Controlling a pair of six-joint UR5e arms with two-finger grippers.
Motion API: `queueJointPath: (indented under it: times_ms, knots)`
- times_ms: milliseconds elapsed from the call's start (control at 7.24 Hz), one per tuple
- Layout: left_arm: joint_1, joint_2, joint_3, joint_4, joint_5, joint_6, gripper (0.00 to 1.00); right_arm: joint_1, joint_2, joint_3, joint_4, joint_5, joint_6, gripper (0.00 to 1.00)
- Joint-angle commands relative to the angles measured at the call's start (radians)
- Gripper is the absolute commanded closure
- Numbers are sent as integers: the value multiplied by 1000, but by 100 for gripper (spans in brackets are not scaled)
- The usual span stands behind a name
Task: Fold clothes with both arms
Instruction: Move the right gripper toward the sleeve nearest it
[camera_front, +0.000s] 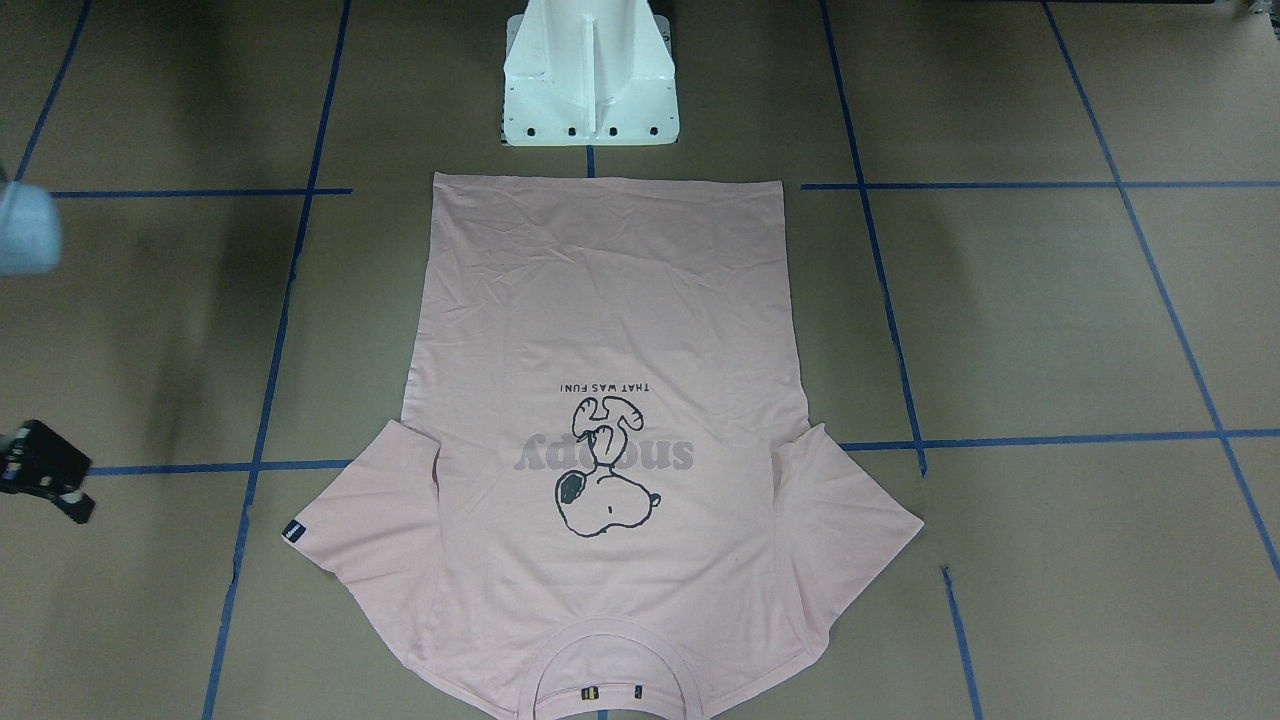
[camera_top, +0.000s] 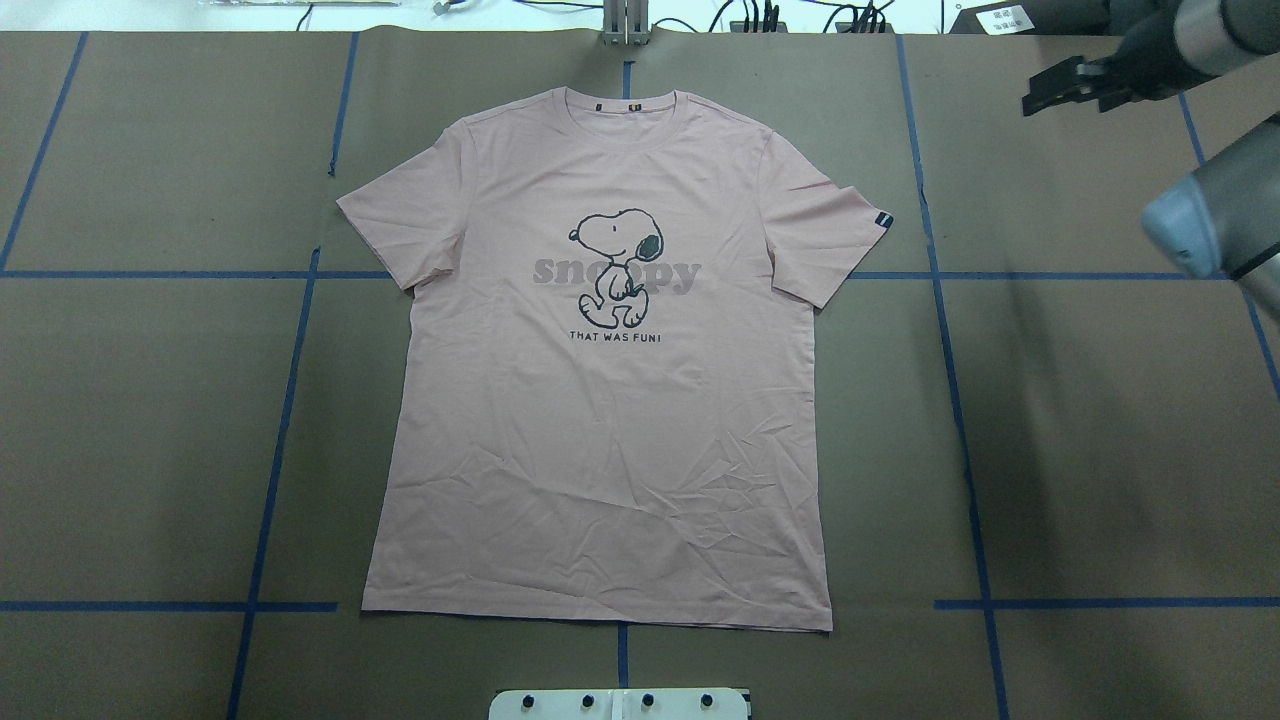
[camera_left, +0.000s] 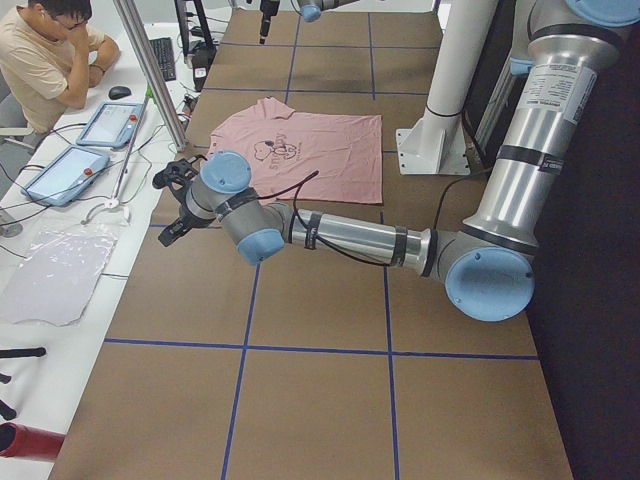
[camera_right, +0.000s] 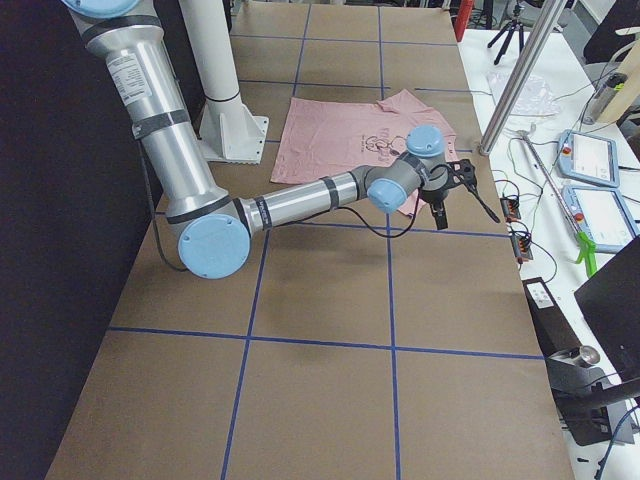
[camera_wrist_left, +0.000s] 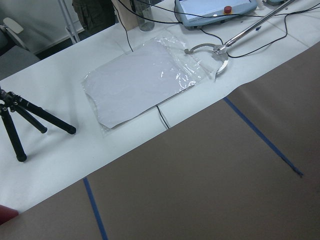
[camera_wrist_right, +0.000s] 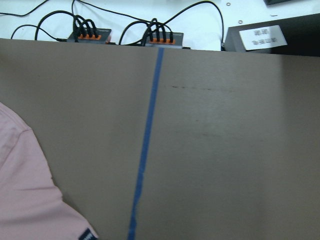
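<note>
Looking over the brown bench (camera_top: 1100, 450) from the robot's side: white pedestal (camera_top: 620, 703) nearest, then the pink T-shirt (camera_top: 600, 450) flat and print-up in the middle, hem near, collar far, sleeves spread. Right end effector (camera_top: 1055, 85) hangs far right, clear of the shirt, jaws apart, empty. Left end effector (camera_left: 168, 207) sits way off left; it's open.
</note>
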Motion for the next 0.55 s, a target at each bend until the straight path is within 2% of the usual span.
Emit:
queueJointPath:
  times_ms: [0, 138, 414]
  knots:
    - [38, 1, 0, -16, 1, -7, 0, -158, 37, -41, 64, -160, 140, 1]
    - [38, 1, 0, -16, 1, -7, 0, -195, 41, -61, 66, -205, 169, 11]
    - [38, 1, -4, -16, 1, -7, 0, -258, 46, -131, 153, -254, 230, 25]
